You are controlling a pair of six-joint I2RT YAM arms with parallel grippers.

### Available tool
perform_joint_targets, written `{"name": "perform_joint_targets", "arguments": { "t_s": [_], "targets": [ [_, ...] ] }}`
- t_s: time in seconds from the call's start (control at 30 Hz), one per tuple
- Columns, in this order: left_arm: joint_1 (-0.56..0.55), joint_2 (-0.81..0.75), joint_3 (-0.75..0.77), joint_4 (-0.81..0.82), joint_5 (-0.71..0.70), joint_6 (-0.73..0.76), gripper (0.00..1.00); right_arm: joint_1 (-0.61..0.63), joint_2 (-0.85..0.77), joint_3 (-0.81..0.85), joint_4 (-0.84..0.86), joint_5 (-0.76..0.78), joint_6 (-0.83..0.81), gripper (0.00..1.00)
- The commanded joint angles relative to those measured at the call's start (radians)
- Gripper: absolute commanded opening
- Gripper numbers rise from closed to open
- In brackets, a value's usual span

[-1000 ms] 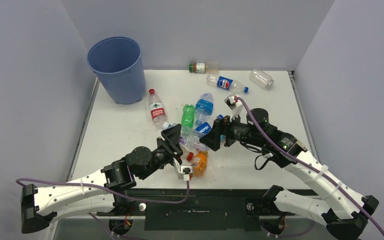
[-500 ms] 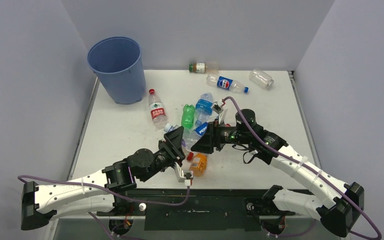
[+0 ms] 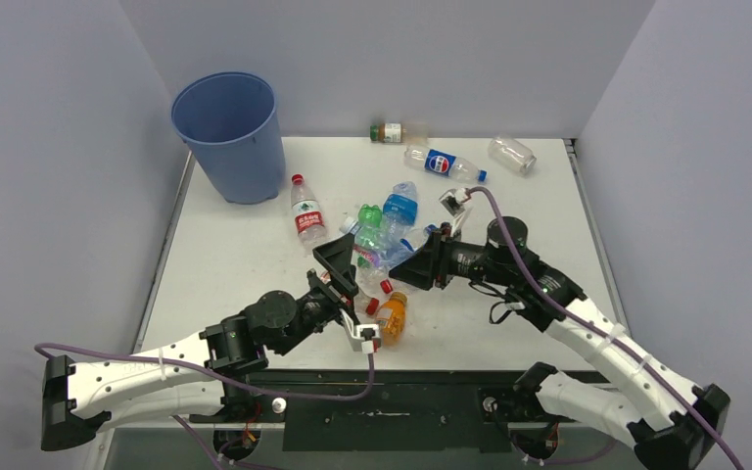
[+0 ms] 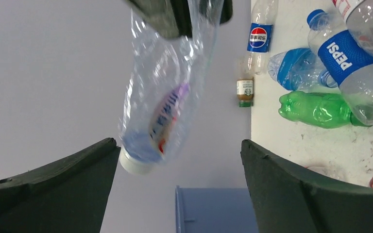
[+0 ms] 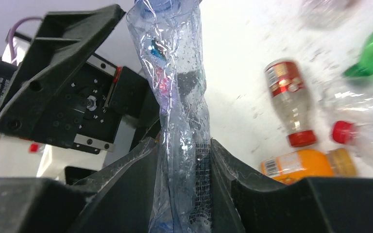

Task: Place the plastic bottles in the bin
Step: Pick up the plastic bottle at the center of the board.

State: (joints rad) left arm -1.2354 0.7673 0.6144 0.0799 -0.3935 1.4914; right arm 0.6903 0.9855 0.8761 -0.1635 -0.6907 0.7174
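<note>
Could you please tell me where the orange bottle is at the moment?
In the top view, the orange bottle lies on the table near its front edge, roughly central, just on the robot's side of the bottle pile.

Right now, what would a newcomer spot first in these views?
A crumpled clear bottle is pinched in the right claw and hangs inside the wide-open left claw, above the middle of the table. Around it lies a jumble of bottles. The blue bin stands at the far left corner.
</note>
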Motion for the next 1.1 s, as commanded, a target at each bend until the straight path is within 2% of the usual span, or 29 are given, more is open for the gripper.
{"name": "perform_joint_targets", "arguments": {
  "t_s": [0.0, 0.07, 0.13, 0.23, 0.4, 0.67, 0.7, 0.8, 1.07],
  "targets": [
    [-0.005, -0.020, 0.050, 0.134, -0.086, -0.251, 0.96, -0.008, -0.204, 0.045, -0.015, 0.276, -0.168, 0.05],
    [-0.006, -0.030, 0.098, 0.046, -0.073, -0.434, 0.96, -0.008, -0.287, 0.021, -0.014, 0.374, -0.215, 0.05],
    [-0.004, -0.029, 0.169, -0.050, -0.016, -0.748, 0.96, -0.009, -0.361, -0.021, 0.009, 0.430, -0.249, 0.05],
    [0.002, -0.021, 0.241, -0.042, 0.053, -1.129, 0.96, -0.009, -0.439, -0.103, 0.064, 0.467, -0.275, 0.05],
    [0.087, -0.003, 0.250, 0.179, 0.266, -1.592, 0.96, -0.008, -0.494, -0.208, 0.192, 0.445, -0.260, 0.05],
    [0.460, 0.144, 0.279, 0.475, 0.664, -2.260, 0.98, -0.007, -0.522, -0.297, 0.358, 0.395, -0.218, 0.05],
    [0.500, 0.170, 0.281, 0.504, 0.693, -2.321, 0.99, -0.006, -0.520, -0.304, 0.371, 0.394, -0.212, 0.05],
    [0.538, 0.236, 0.283, 0.571, 0.742, -2.430, 0.90, -0.006, -0.510, -0.319, 0.403, 0.388, -0.201, 0.05],
    [0.537, 0.296, 0.315, 0.651, 0.747, -2.458, 0.89, -0.005, -0.485, -0.331, 0.431, 0.378, -0.184, 0.05]
  ]
}}
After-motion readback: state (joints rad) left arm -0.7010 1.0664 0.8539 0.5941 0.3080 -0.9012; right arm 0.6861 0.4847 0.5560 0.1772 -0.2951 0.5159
